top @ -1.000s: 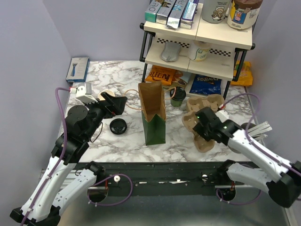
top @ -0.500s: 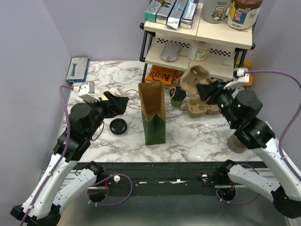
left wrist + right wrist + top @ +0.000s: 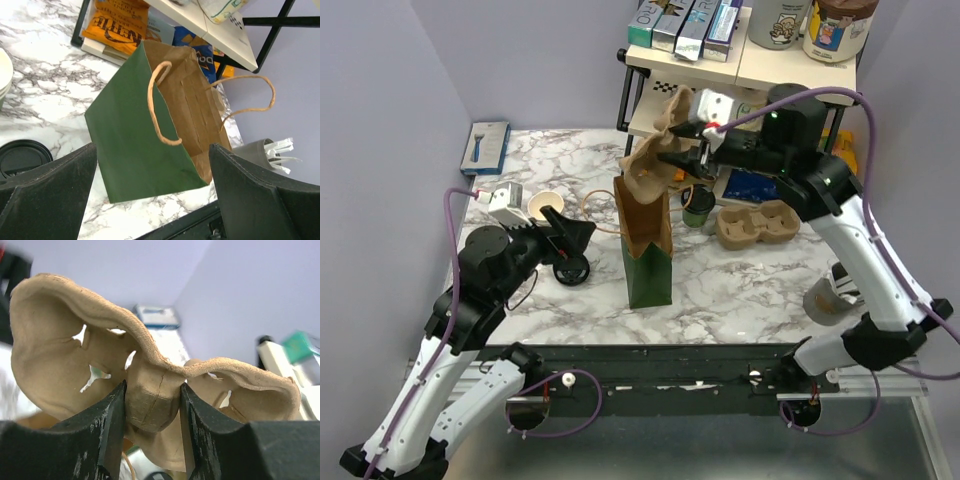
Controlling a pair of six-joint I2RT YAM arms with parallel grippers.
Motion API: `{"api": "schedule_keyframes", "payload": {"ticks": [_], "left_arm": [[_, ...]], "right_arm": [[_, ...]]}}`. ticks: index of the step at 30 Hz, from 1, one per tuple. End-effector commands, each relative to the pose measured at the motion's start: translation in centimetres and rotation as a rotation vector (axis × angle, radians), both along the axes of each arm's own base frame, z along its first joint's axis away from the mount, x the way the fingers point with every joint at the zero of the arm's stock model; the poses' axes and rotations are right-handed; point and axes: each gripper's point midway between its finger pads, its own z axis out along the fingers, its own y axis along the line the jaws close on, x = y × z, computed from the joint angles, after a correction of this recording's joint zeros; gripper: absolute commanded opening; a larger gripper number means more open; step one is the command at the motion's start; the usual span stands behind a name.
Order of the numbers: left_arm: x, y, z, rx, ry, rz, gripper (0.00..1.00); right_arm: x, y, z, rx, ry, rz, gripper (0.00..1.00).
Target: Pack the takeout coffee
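Lavender walls point(image 3: 520, 60) enclose a white marble table point(image 3: 740, 290) with a cream-and-black shelf rack point(image 3: 760, 80) at the back.

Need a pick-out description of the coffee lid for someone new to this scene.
On the marble table, find the green paper bag. Just left of it, the lid lies flat near the left gripper. It is the only loose round black disc; the open cup behind it is cream-white inside.

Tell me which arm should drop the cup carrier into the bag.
Right: the right gripper clamps the cup carrier above the open bag; the left gripper is open and empty beside it.
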Motion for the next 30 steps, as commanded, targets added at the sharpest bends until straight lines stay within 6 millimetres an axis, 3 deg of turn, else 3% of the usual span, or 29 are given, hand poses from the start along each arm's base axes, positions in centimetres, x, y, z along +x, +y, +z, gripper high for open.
{"api": "schedule_keyframes", "payload": {"ticks": [1, 10, 12, 17, 22, 26, 30], "left_arm": [[-1.3, 0.0, -1.1, -0.031, 0.049, -0.022, 0.99], [-1.3, 0.7, -1.4, -0.002, 0.076, 0.015, 0.99], [-1.3, 0.7, -1.3, 0.002, 0.076, 0.014, 0.99], [-0.9, 0.6, -1.4, 0.013, 0.082, 0.018, 0.99], [-0.7, 0.4, -1.5, 0.010, 0.085, 0.014, 0.99], [-0.3, 0.5, -1.3, -0.010, 0.076, 0.034, 0.99], [0.6, 0.3, -0.8, -0.045, 0.058, 0.056, 0.97]], "right_arm": [[-2.9, 1.2, -5.8, -0.311, -0.109, 0.321, 0.37], [0.7, -0.1, -10.9, -0.648, -0.287, 0.240, 0.39], [2.3, 0.4, -10.5, -0.682, -0.374, 0.163, 0.39], [3.7, 2.0, -11.3, -0.741, -0.394, 0.124, 0.39], [5.6, 3.1, -9.7, -0.717, -0.457, 0.023, 0.39], [4.7, 3.8, -6.6, -0.614, -0.485, 0.030, 0.39], [4.4, 4.4, -6.0, -0.548, -0.524, 0.025, 0.40]]}}
